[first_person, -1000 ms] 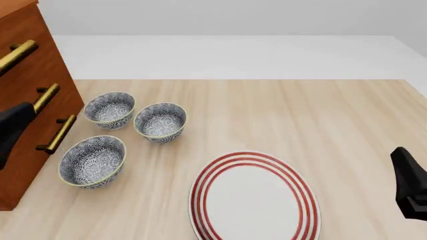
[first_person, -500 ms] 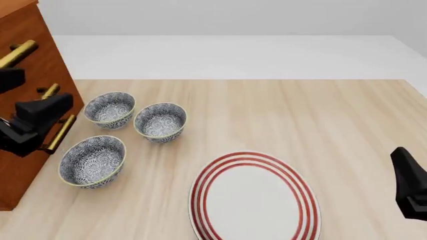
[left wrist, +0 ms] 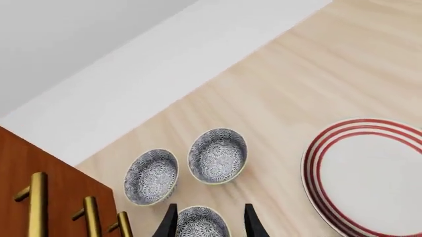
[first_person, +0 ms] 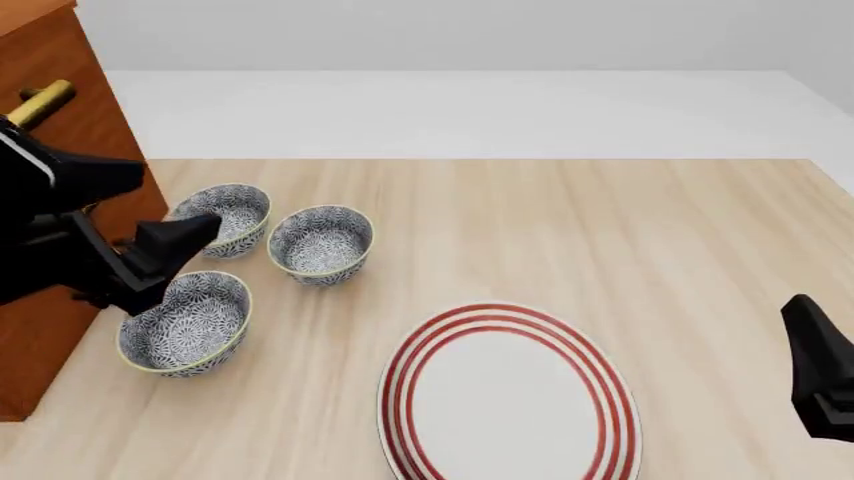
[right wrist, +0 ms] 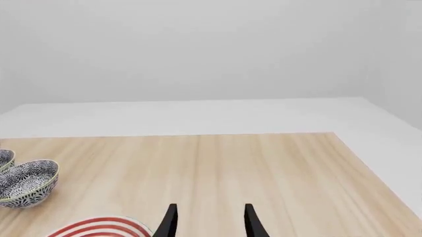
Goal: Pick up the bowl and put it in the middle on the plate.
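Three alike blue-grey floral bowls stand at the table's left: a far-left bowl [first_person: 227, 212], a middle bowl [first_person: 320, 243] and a near bowl [first_person: 184, 322]. The white plate [first_person: 507, 395] with red rings lies near the front centre, with nothing on it. My left gripper [first_person: 163, 255] hangs open above the near bowl's far rim and hides part of the far-left bowl. In the left wrist view the near bowl [left wrist: 201, 223] sits between the open fingertips [left wrist: 168, 224]. My right gripper [right wrist: 209, 222] is open and holds nothing, low at the right edge, away from the bowls.
A brown wooden cabinet [first_person: 60, 150] with brass handles [first_person: 40, 102] stands at the left edge, right behind my left arm. The right arm's black body [first_person: 817, 365] rises at the front right. The table's far edge [first_person: 467, 160] meets a white floor.
My left arm has swung right from in front of the cabinet, out over the near and far-left bowls. The right arm, bowls and plate have not moved.
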